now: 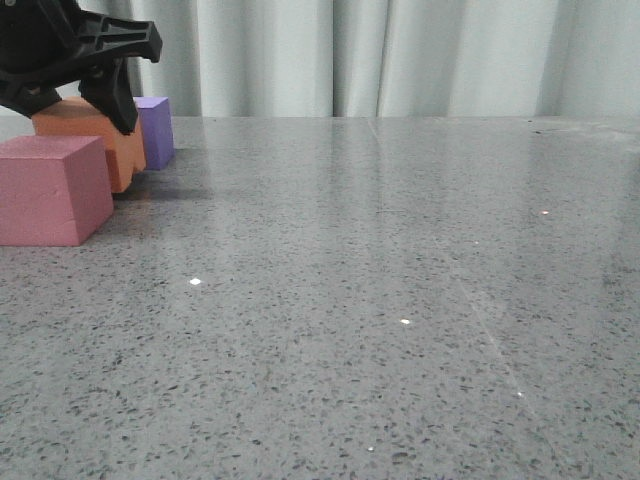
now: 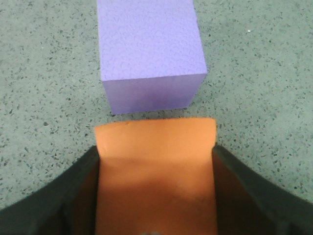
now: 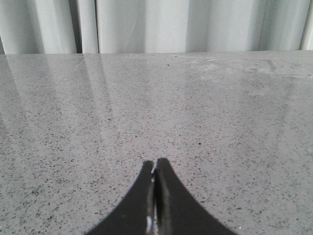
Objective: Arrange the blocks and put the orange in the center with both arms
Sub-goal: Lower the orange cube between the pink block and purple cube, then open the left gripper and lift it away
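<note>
The left pincer hangs over the far left of the grey speckled tabletop, angled downward from the upper left corner of the front view. Its dark fingers bracket the orange cube, one against each side face, holding it. In the left wrist view the orange cube fills the space between the fingers, with the purple cube just beyond it across a narrow strip of tabletop. In the front view the purple cube sits just behind the orange cube, and the red-pink cube rests on the tabletop just in front of it. The right pincer is level and low over bare tabletop, its fingers pressed together and holding nothing, facing the white curtain.
</note>
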{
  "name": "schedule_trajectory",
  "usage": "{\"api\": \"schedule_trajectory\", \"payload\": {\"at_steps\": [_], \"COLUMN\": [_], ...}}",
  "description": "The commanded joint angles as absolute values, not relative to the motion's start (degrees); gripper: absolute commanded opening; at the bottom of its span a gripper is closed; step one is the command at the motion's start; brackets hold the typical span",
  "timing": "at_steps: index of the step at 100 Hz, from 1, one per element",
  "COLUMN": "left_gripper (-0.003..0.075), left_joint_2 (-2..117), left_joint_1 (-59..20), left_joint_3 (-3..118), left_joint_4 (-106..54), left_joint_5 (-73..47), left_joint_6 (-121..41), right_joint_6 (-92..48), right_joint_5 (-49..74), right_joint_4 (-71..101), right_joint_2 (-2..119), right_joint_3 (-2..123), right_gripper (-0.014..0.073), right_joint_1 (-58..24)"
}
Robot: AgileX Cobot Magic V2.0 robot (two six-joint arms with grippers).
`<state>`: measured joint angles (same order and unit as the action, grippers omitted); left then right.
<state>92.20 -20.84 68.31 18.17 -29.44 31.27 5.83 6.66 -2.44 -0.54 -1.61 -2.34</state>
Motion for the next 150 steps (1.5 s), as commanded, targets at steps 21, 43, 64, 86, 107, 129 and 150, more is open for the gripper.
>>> {"api": "schedule_trajectory", "payload": {"at_steps": [21, 43, 64, 86, 107, 129, 150], "left_gripper": [0.0252, 0.0252, 0.0255, 0.0538, 0.0686, 0.0672, 0.0672], "left_joint_2": [91.9, 92.0, 92.0, 91.8, 91.2, 86.8, 77.3], "left_joint_1": [-20.7, -20.7, -20.7, -20.7, -20.7, -20.7, -20.7], "left_joint_3": [69.8, 69.8, 69.8, 69.8, 69.8, 69.8, 69.1], "left_joint_4": [17.9, 17.9, 17.9, 17.9, 17.9, 17.9, 21.0], "left_joint_5": [-26.1, -26.4, -28.1, -27.3, -27.3, -27.4, -28.2], "left_joint_6": [31.3, 31.3, 31.3, 31.3, 31.3, 31.3, 31.3], "right_joint_6": [5.3, 5.3, 5.3, 5.3, 5.3, 5.3, 5.3], "right_joint_5": [1.9, 1.9, 1.9, 1.9, 1.9, 1.9, 1.9], "right_joint_4": [-2.5, -2.5, -2.5, -2.5, -2.5, -2.5, -2.5], "right_joint_2": [-2.0, -2.0, -2.0, -2.0, -2.0, -2.0, -2.0], "right_joint_3": [-0.8, -0.8, -0.8, -0.8, -0.8, -0.8, -0.8], "right_gripper": [-0.0067, -0.0067, -0.0067, -0.0067, -0.0067, -0.0067, -0.0067], "right_joint_1": [-2.0, -2.0, -2.0, -2.0, -2.0, -2.0, -2.0]}}
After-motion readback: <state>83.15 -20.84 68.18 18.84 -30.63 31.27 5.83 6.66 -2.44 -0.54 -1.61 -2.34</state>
